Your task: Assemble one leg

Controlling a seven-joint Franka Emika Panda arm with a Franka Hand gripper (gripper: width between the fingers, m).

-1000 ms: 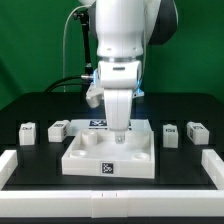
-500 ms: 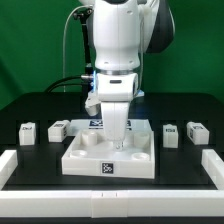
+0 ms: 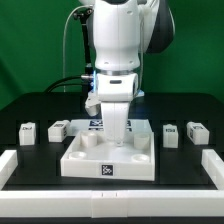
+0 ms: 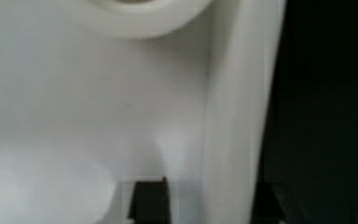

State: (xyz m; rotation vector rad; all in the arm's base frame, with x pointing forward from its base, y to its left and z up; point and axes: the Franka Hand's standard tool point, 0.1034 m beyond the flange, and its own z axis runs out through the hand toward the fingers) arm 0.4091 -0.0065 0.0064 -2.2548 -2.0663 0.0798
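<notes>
Four small white legs lie on the black table: two at the exterior view's left (image 3: 28, 132) (image 3: 58, 128) and two at its right (image 3: 170, 132) (image 3: 195, 131). None is held. The large white square tabletop (image 3: 90, 160) lies in the middle with its sockets up. My gripper (image 3: 118, 138) is low over the tabletop's far side. In the wrist view the gripper (image 4: 211, 205) straddles a raised white rim of the tabletop (image 4: 238, 110). One dark finger (image 4: 149, 200) stands against that rim. The other finger cannot be told from the dark table. A round socket (image 4: 149, 15) shows close by.
The marker board (image 3: 96, 124) lies just behind the tabletop. A low white fence runs along the exterior view's left (image 3: 10, 163), right (image 3: 212, 163) and front (image 3: 110, 198) of the work area. A cable (image 3: 68, 60) hangs behind the arm.
The arm came down towards the tabletop during the first half second. Since then the arm has stopped, but the gripper is closing.
</notes>
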